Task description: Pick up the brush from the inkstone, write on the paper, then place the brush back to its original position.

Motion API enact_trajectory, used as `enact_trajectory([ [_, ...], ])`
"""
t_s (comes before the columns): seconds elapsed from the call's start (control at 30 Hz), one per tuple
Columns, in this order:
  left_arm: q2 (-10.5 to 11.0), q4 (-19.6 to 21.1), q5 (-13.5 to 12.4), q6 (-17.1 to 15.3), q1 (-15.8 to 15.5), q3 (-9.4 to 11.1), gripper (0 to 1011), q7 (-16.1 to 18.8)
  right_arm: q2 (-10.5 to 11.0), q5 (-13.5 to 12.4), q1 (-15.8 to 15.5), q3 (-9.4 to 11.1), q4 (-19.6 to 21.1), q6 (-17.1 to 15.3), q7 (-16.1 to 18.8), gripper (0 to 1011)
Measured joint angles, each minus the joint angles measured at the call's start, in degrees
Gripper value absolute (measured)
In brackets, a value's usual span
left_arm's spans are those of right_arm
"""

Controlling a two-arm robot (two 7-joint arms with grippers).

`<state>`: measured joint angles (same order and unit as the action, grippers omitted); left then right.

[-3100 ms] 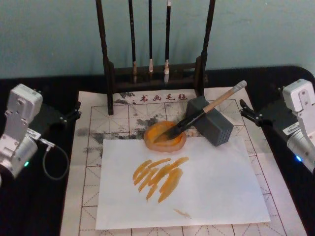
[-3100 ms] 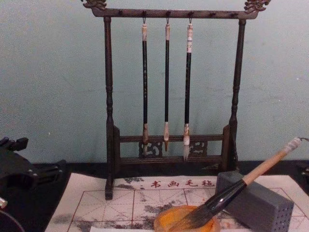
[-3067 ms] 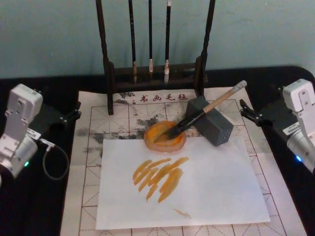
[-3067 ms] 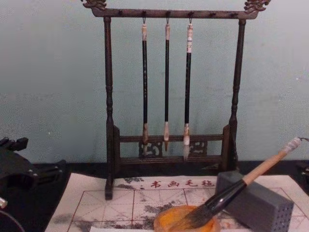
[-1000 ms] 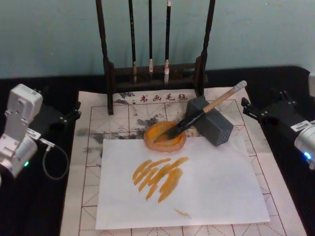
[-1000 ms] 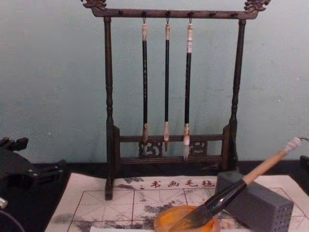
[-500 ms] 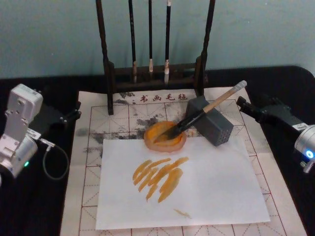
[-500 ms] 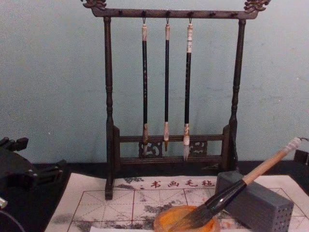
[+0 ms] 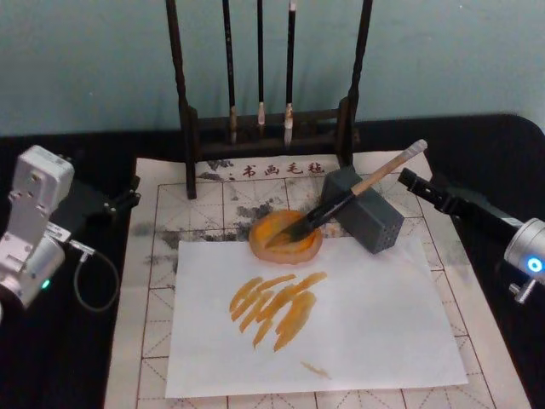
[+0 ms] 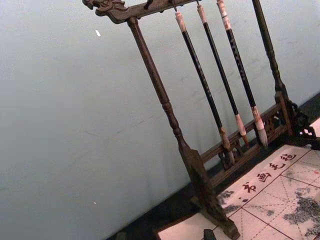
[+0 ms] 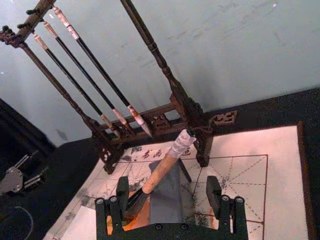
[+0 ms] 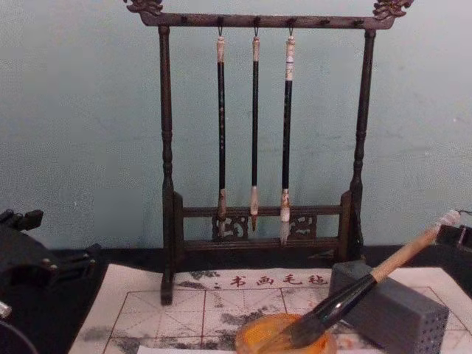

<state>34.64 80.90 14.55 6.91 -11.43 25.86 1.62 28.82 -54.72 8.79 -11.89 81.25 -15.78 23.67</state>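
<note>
Teal wall [image 9: 85, 68] rises behind a black bench [image 9: 77, 375], where a dark wooden brush stand [image 9: 181, 102] holds three thin black brushes [image 9: 260, 68] hanging side by side. At the foot of the stand lies the paper [image 9: 153, 281], off-white with red grid lines, a row of red characters along its far edge and grey ink smudges. A plain white sheet [image 9: 366, 315] lies on top of it, marked with a cluster of orange strokes [image 9: 277, 307]. At that sheet's far edge sits the inkstone [image 9: 262, 247], a shallow orange dish, with a grey block [image 9: 375, 223] just to its right. The brush [image 9: 341, 200] rests tilted, its dark tuft down in the dish and its pale handle leaning across the block, the whitish end raised toward the right. The right gripper [image 9: 410, 181] hovers just beside that raised end without touching it; in the right wrist view its fingers [image 11: 122, 192] are spread wide, with the handle showing ahead between them. The left gripper [image 9: 132, 192] sits parked at the paper's left edge, fingers apart and holding nothing.
</note>
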Motion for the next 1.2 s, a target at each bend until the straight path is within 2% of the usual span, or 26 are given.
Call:
enact_trajectory([
  [0.97,0.0,0.0,0.0,0.0,0.0,0.0,1001,0.0,0.0,0.6,-0.2,0.1,0.2,0.4,-0.2,1000],
  [1.2,0.0,0.0,0.0,0.0,0.0,0.0,1001,0.0,-1.0,-4.2,-0.4,1.1,-0.3,-1.0,-0.2,1000],
])
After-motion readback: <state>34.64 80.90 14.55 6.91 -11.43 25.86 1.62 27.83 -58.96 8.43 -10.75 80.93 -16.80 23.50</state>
